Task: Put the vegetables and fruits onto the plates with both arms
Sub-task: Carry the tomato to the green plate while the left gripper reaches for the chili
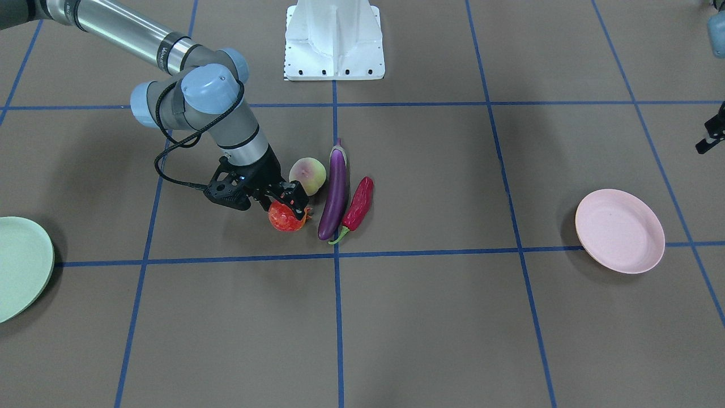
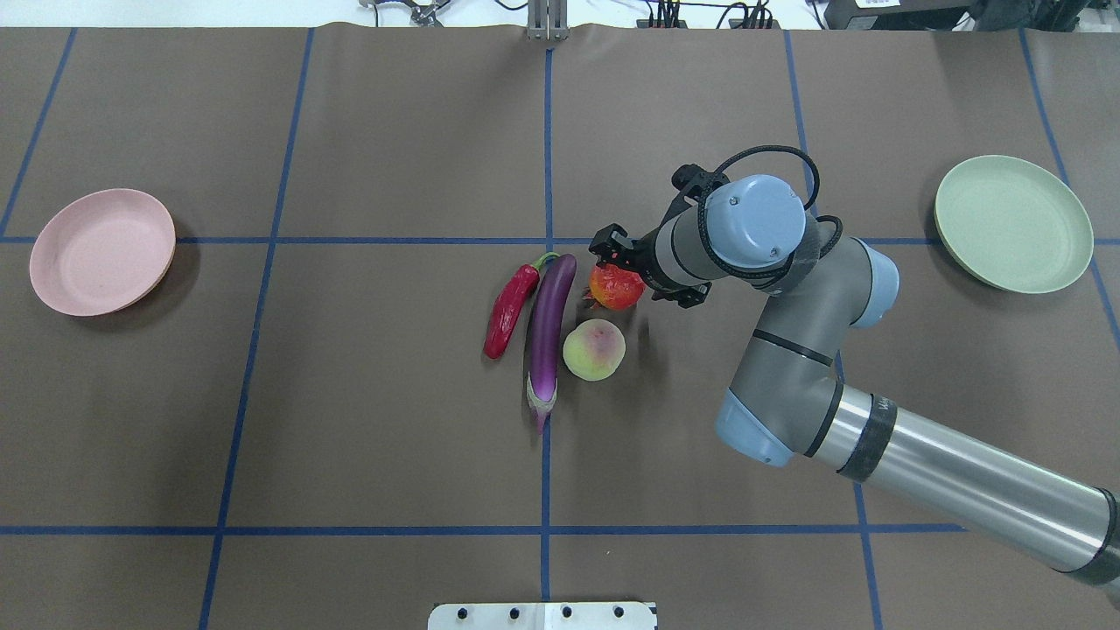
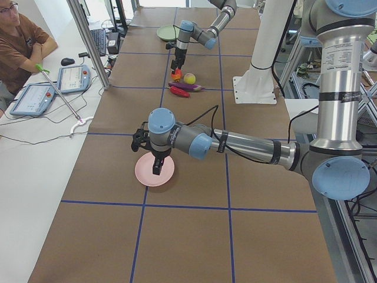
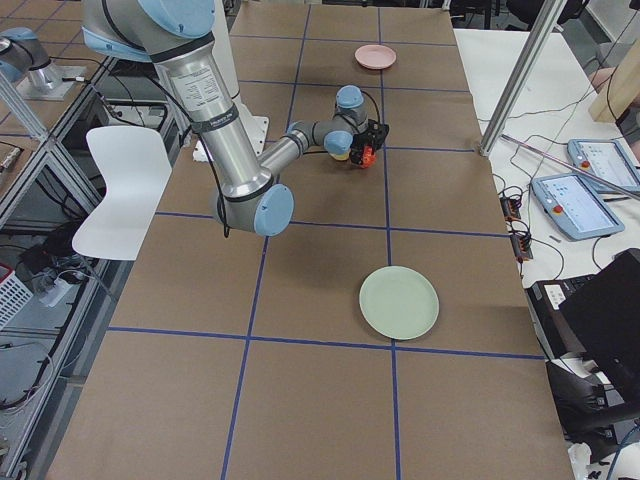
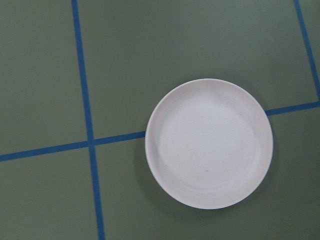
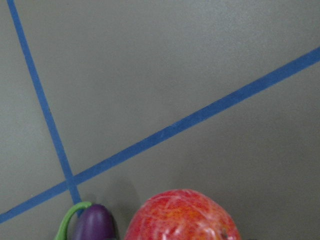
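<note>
Step in hand, as judged: the first pick-up. The right gripper point(image 1: 290, 200) is set down over the top of the smooth orange-red pomegranate point(image 1: 285, 218). Whether the jaws are pinching it or merely astride it cannot be told, and the pomegranate appears to be resting on the worktop point(image 2: 350, 420). The pomegranate is located at mid-worktop, on the operators' side of the peach point(image 1: 307, 175), a round, matte yellow-green piece with a pink blush. Just beside these, towards the left end, are listed the eggplant point(image 1: 334, 195), long, slim and glossy purple, and the chili pepper point(image 1: 358, 205), shorter, wrinkled, dark red and green-stemmed; the two are laid side by side, close together. Nothing is yet placed on either plate. The mint green plate point(image 2: 1013, 223), round, shallow and matte, is found near the right end; the pale pink plate point(image 1: 620, 231), of like form, near the left end. The left gripper point(image 3: 157, 167) is held above the pink plate; the state of its jaws cannot be told. Next move, as judged: a firm closure on the pomegranate is called for, then a lift clear of the peach and a carry to the green plate.
</note>
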Available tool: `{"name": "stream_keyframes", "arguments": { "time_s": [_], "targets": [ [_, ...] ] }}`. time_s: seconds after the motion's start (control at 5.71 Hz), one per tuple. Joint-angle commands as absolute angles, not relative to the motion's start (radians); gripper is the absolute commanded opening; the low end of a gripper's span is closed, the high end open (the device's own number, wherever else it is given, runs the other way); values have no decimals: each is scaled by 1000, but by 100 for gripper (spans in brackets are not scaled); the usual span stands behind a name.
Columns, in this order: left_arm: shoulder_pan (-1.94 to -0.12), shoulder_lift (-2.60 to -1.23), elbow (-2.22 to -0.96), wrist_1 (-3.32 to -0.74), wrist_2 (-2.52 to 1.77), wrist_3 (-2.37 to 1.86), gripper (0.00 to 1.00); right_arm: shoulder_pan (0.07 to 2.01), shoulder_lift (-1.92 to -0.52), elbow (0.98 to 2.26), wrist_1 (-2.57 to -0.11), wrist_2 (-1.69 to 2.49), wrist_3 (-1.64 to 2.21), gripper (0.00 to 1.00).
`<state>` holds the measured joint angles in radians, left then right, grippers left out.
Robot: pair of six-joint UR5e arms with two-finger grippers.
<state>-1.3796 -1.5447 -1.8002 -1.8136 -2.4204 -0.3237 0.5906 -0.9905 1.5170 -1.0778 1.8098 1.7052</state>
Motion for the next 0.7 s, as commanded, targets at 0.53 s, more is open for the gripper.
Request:
{"name": "stream_keyframes", "arguments": {
  "time_s": [0.53],
  "targets": [
    [-954,-1817,-1888,-1862,-2255,-921,99,904,-1058,1549,-1092,2083,1514,0]
  ]
}}
